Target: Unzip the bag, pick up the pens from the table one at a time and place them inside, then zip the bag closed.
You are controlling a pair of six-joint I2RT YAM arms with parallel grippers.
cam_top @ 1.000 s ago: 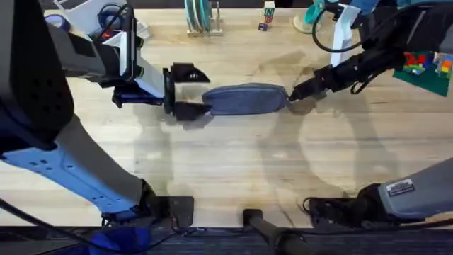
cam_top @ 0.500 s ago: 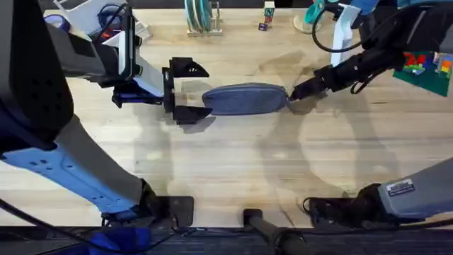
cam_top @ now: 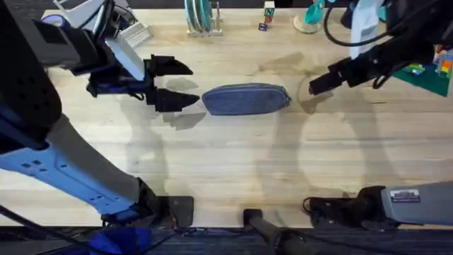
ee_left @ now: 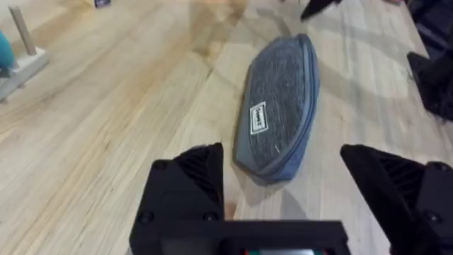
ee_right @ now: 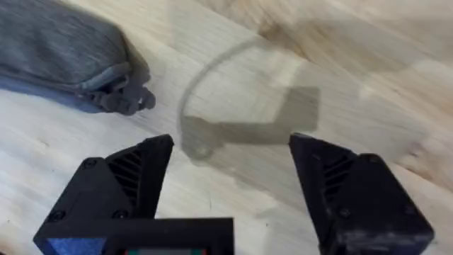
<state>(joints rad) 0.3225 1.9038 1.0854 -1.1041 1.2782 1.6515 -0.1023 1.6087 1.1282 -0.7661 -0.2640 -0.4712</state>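
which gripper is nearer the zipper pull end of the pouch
The right gripper: the blue-grey fabric pouch's zipper pull lies just before its open fingers; the left gripper faces the opposite end.

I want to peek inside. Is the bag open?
No, shut. The bag lies flat, its zipper line closed, the pull at one end.

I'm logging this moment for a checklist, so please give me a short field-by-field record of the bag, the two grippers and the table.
bag: pouch lying flat on the table, zipper looks closed
left gripper: open, off the pouch's left end, not touching it
right gripper: open, off the pouch's right end, apart from it
zipper pull: at the end near the right gripper
pens: none on the bare wood
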